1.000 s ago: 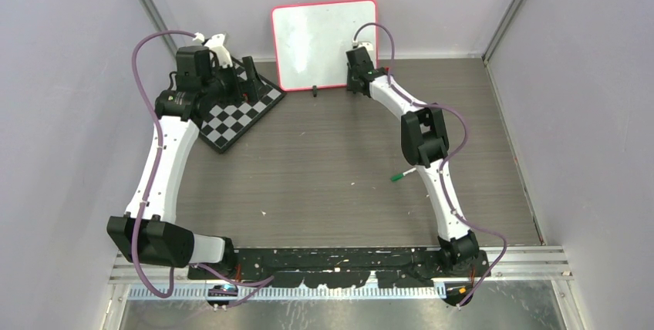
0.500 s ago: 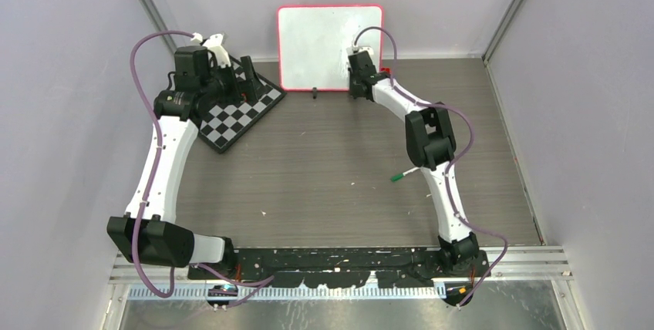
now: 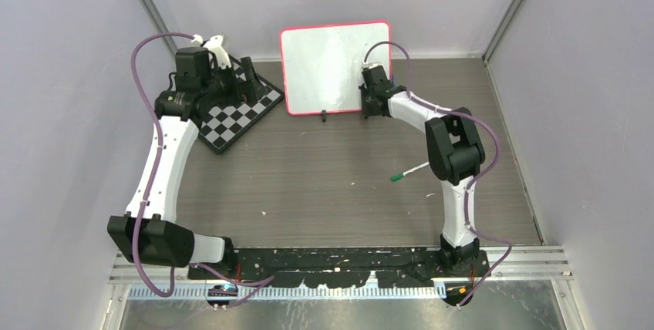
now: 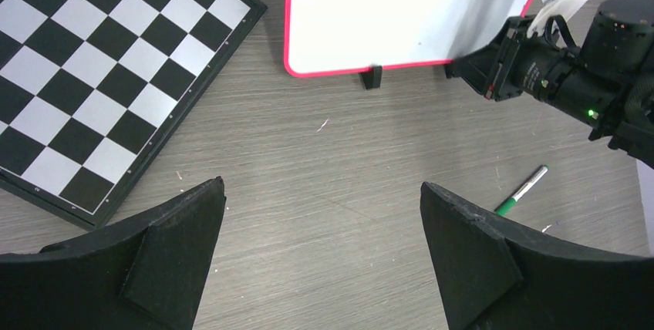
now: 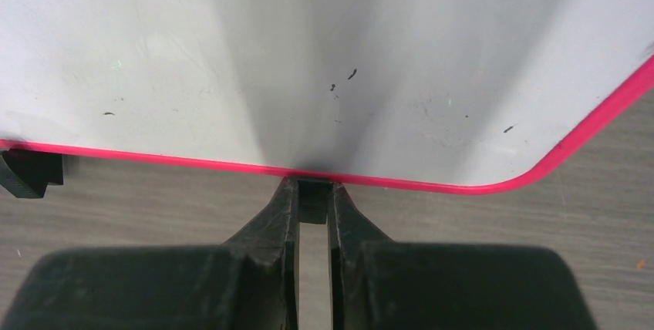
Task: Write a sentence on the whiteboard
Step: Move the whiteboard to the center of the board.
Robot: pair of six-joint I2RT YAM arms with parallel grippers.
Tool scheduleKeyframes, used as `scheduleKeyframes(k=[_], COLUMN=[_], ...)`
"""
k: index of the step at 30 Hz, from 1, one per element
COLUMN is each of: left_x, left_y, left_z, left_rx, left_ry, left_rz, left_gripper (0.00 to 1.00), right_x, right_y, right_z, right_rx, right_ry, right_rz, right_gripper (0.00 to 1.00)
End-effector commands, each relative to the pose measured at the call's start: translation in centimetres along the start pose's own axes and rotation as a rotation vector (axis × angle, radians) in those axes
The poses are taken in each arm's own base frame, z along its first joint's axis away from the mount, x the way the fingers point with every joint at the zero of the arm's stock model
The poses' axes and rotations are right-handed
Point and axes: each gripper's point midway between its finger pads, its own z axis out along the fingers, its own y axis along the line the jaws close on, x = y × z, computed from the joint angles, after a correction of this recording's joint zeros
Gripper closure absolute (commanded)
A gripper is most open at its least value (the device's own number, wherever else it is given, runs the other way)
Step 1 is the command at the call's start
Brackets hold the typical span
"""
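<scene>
Closest in, a green marker point(image 3: 406, 173) just lies on the table point(image 3: 308, 191), beside the right arm's elbow. Further back on the left, the left gripper point(image 4: 322, 187) hangs by the chessboard point(image 3: 235, 118), jaws spread wide, holding nothing. At the far end the whiteboard point(image 3: 328, 68) stands upright near the back wall. The right gripper point(image 5: 312, 185) is pinched tight on the black foot point(image 5: 312, 205) under its pink rim.

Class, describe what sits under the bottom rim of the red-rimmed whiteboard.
Under the glossy white, red-rimmed whiteboard: one small black foot standing free on the grey wood-grain table, a second black foot pinched by the right gripper. Tabletop behind the board is hidden.
</scene>
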Motion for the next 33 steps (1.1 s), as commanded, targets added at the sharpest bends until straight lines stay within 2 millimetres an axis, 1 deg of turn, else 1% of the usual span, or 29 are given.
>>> scheduleKeyframes(k=[1,4,5,9,11,12,13,17,18,21,24,28,30,33], left_x=[-1.1,-1.0,-1.0,-0.7,-0.6,-0.5,-0.4,-0.1,-0.1,0.0,0.1,0.1,0.2,0.3], left_y=[-0.6,-0.7,-0.8,-0.7,-0.8,-0.7,-0.7,-0.8,-0.8,-0.9,-1.0,-1.1,-1.1,-1.2], left_z=[-1.0,-1.1,-1.2,-1.2,-1.2,-1.2,-1.2,-1.2,-1.2,-1.3,-1.2,-1.4,-1.3,-1.2], left_rx=[0.030,0.040,0.043,0.045,0.047,0.046,0.046,0.053,0.054,0.061,0.064,0.070,0.074,0.078], left_ry=[-0.054,-0.058,-0.059,-0.052,-0.049,-0.046,-0.045,-0.039,-0.040,-0.043,-0.039,-0.040,-0.039,-0.034], left_rz=[0.006,0.008,0.009,0.007,0.007,0.006,0.005,0.002,0.002,0.004,0.002,0.002,0.001,0.001], left_gripper=[0.00,0.00,0.00,0.00,0.00,0.00,0.00,0.00,0.00,0.00,0.00,0.00,0.00,0.00], right_x=[0.8,2.2,3.2,5.6,7.3,7.4,8.4,10.3,11.0,12.6,13.9,15.5,15.6,15.6], right_y=[1.3,1.3,1.3,1.4,1.1,1.1,0.8,0.0,0.3,-0.2,-0.6,-1.1,-1.4,-1.2], right_z=[-3.5,-4.9,-5.1,-7.0,-7.8,-8.3,-8.8,-10.8,-11.4,-12.8,-14.1,-15.2,-15.5,-15.9], right_rx=[-0.084,-0.103,-0.106,-0.129,-0.137,-0.144,-0.148,-0.159,-0.191,-0.216,-0.235,-0.253,-0.242,-0.259], right_ry=[0.004,0.020,0.039,0.070,0.103,0.104,0.123,0.142,0.151,0.165,0.178,0.191,0.183,0.183], right_rz=[-0.056,-0.072,-0.080,-0.107,-0.121,-0.125,-0.129,-0.161,-0.173,-0.203,-0.233,-0.245,-0.255,-0.258], right_gripper=[1.00,1.00,1.00,1.00,1.00,1.00,1.00,1.00,1.00,1.00,1.00,1.00,1.00,1.00])
